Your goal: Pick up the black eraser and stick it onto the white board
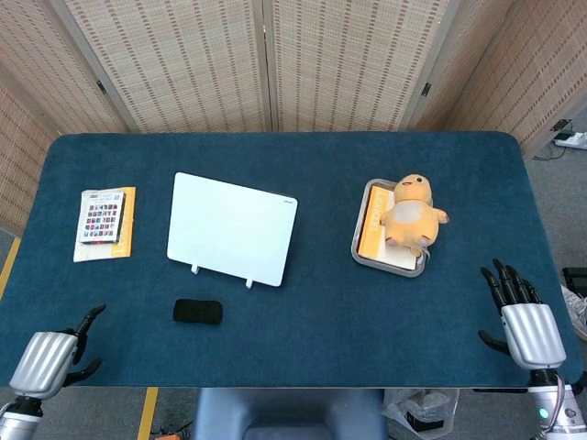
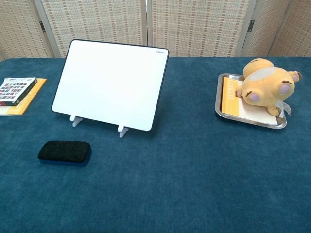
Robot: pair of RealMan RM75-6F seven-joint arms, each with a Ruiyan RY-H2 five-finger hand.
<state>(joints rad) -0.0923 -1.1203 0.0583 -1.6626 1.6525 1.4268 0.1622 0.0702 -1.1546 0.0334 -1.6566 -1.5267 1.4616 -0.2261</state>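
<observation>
Black eraser (image 2: 64, 151) lies untouched before propped white board (image 2: 111, 85); left hand (image 1: 46, 361), fingers apart, empty, should descend squarely over eraser's long sides; right hand (image 1: 525, 328) splayed, idle.

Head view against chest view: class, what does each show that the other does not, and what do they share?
Only the head view shows the left hand and right hand, both at the table's near edge and holding nothing, plus the floor beside the table.

Only the chest view shows the white board from the front, tilted back on its two white feet.

Both show the black eraser lying in front of the board, the books at the left, and the plush toy on the metal tray.
</observation>
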